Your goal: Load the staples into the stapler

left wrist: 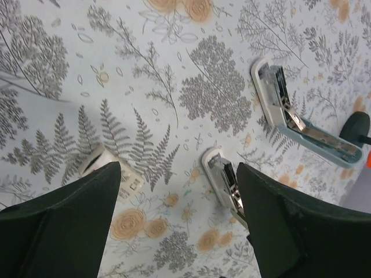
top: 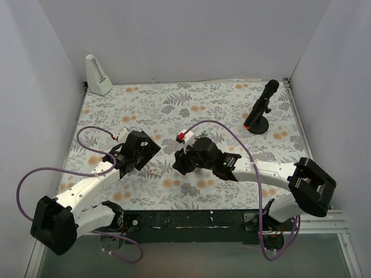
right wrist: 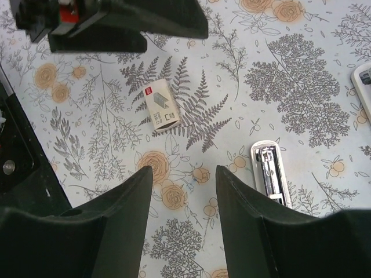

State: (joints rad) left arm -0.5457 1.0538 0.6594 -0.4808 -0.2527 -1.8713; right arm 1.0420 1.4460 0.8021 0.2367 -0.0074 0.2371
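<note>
The stapler lies swung open on the flowered cloth. Its light-blue half with the silver rail point(left wrist: 281, 107) is at the right of the left wrist view, a second stapler point(left wrist: 219, 174) close beside my left gripper's right finger. In the right wrist view the second stapler lies just ahead of the right finger of my right gripper point(right wrist: 184, 174), which is open over bare cloth. The staples box point(right wrist: 160, 105), small and beige-white, lies flat ahead of it. My left gripper point(left wrist: 178, 174) is open and holds nothing, and the staples box point(left wrist: 98, 164) peeks out behind its left finger. From above, the box point(top: 155, 172) lies between both grippers.
A white wedge-shaped object point(top: 98, 75) stands at the back left corner. A black tool on a round stand point(top: 259, 110) stands at the back right. Purple cables point(top: 87, 130) loop over the cloth beside each arm. White walls close in three sides.
</note>
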